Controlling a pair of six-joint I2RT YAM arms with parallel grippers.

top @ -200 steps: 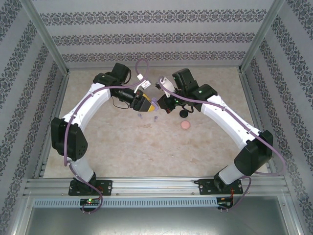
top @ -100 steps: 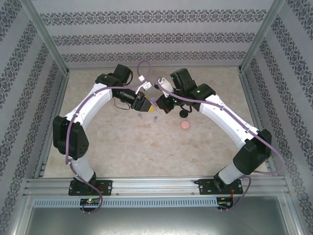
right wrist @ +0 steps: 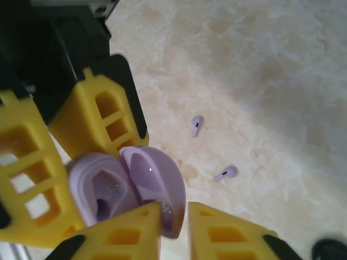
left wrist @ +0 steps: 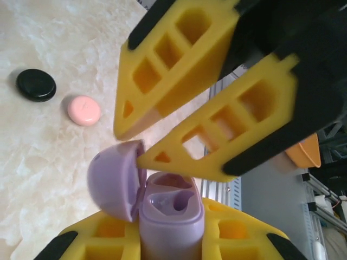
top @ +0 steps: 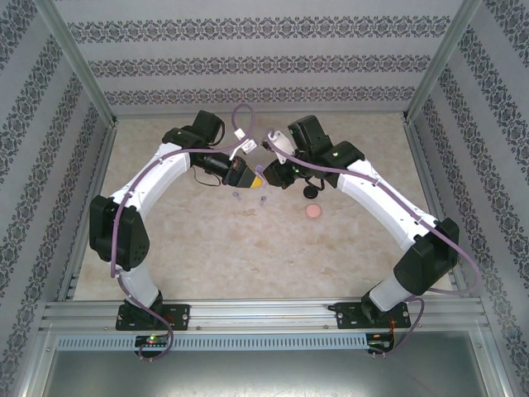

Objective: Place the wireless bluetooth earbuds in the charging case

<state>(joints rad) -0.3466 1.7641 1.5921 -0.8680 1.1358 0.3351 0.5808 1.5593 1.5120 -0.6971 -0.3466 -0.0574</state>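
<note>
Left pincer (left wrist: pixel 173 232) clamping open lilac case (right wrist: pixel 100 192), right pincer (right wrist: pixel 173 216) opening at its lid (right wrist: pixel 154 176), two earbuds (right wrist: pixel 197 125) loose on table (right wrist: pixel 260 81) nearby

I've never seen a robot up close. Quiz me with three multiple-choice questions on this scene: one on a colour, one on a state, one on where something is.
1. What colour is the case in the left hand?
A) black
B) pink
C) lilac

2. How is its lid?
A) shut
B) open on its hinge
C) off entirely

3. Where are the two lilac earbuds?
A) inside the case
B) on the table
C) on the lid

Answers:
1 C: the left wrist view shows a lilac shell between the yellow fingers.
2 B: the lid stands tipped aside, still joined, with the wells showing.
3 B: in the right wrist view both lie on the marbled top, apart from the case.
</note>
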